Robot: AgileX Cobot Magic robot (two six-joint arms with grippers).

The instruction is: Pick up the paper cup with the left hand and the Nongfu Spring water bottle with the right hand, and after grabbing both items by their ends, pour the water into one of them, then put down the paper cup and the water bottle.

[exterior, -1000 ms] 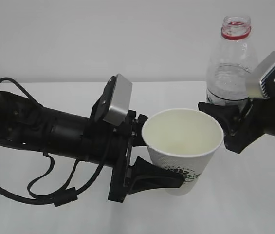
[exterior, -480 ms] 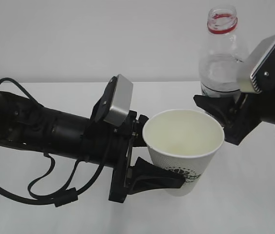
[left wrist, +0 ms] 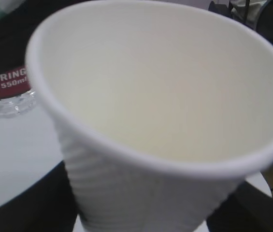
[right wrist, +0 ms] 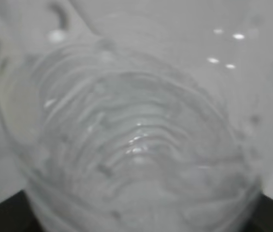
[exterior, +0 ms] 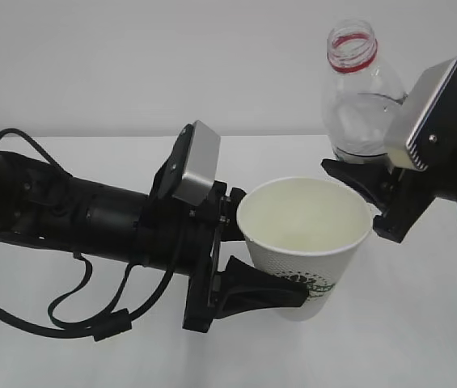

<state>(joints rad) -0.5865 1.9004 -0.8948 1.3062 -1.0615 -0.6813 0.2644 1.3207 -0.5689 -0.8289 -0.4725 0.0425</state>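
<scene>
My left gripper (exterior: 272, 263) is shut on the white paper cup (exterior: 325, 263) low on its side, holding it upright with its mouth open to the camera. In the left wrist view the cup (left wrist: 165, 96) fills the frame between the black fingers (left wrist: 25, 203); no liquid shows inside. My right gripper (exterior: 366, 174) is shut on the lower body of the Nongfu Spring water bottle (exterior: 357, 97), just right of and behind the cup. The bottle is uncapped, red neck ring uppermost, and leans left toward the cup. The ribbed clear bottle (right wrist: 136, 135) fills the right wrist view; water in it is hard to make out.
Both arms hang over a white table (exterior: 422, 339) before a plain white wall. The left arm's black cables (exterior: 90, 319) loop down onto the table at the front left. The bottle's red label (left wrist: 6, 84) shows in the left wrist view.
The right gripper has lifted the bottle and tipped its mouth leftward, toward the cup. The left arm and the cup have stayed still.
</scene>
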